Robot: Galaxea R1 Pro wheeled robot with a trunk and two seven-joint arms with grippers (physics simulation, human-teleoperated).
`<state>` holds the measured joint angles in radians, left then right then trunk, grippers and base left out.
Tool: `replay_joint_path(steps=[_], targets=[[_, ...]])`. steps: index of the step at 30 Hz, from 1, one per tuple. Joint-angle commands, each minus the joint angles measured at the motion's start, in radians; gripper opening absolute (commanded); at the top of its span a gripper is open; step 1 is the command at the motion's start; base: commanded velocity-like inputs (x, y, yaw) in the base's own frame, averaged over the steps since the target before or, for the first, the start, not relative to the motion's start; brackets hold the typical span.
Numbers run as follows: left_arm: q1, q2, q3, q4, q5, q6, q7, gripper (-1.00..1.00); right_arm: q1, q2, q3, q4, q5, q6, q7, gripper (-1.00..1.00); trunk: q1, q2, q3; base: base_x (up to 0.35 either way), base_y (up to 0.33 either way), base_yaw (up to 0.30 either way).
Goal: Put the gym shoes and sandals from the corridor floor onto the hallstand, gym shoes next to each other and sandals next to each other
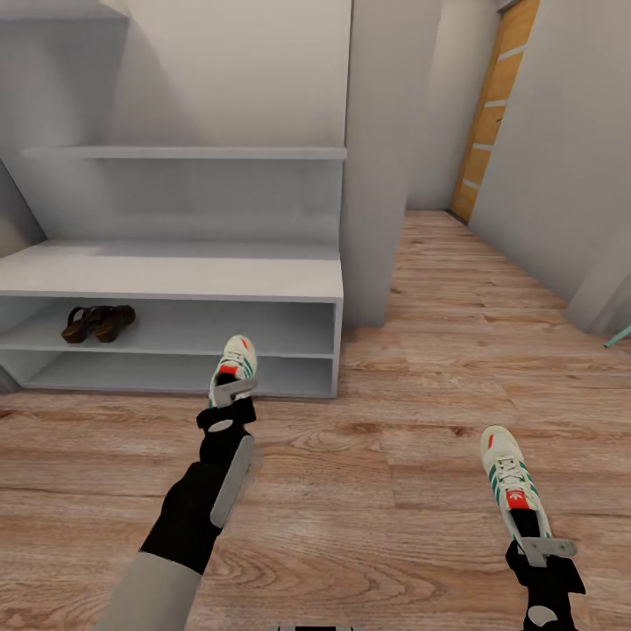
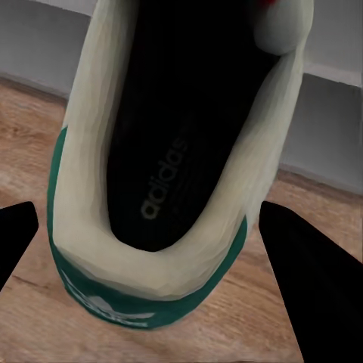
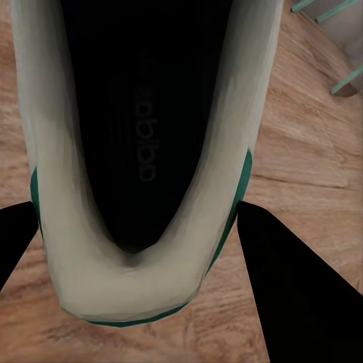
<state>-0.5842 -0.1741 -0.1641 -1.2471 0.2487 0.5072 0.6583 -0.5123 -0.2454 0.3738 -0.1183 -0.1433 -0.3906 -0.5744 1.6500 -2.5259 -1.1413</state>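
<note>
While each cream-white lace-up gym shoe with green side stripes is pinched only at its heel, the long toe end hangs forward, and I judge that a quick swing could twist a shoe loose onto the light brown wood-plank corridor floor (image 1: 421,350). The left shoe (image 1: 235,361) sits in the left gripper (image 1: 230,394), its black fingers (image 2: 318,280) closed against both sides of the heel collar, just in front of the low white hallstand (image 1: 175,276), near its right front corner. The right shoe (image 1: 510,478) is clamped likewise by the right gripper (image 1: 542,548), well apart from the rack. The two flat brown leather sandals (image 1: 96,322) lie together on the upper shelf toward its left end; a toe catching the shelf's front edge could jar the shoe free.
</note>
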Motion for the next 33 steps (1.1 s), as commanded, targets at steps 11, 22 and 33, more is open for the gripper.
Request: replay_joint_path(steps=[11,22,33], targets=[[0.0,0.0,0.063,0.002,0.011,-0.001,0.0,-1.0,0.0,0.0,0.0,0.0,-0.001,-0.001,0.001,-1.0,0.0,0.0,0.0,0.065,0.014,0.0],[0.0,0.0,0.056,0.001,0.011,0.052,-0.001,-1.0,0.0,-0.031,-0.001,0.001,-0.001,-0.001,-0.001,-1.0,0.0,0.0,0.0,0.056,-0.016,0.0],[0.001,0.0,0.053,-0.01,0.011,0.144,-0.002,-1.0,0.0,-0.107,-0.002,0.036,-0.002,-0.002,-0.025,-1.0,0.0,0.0,0.0,0.022,-0.013,0.0]])
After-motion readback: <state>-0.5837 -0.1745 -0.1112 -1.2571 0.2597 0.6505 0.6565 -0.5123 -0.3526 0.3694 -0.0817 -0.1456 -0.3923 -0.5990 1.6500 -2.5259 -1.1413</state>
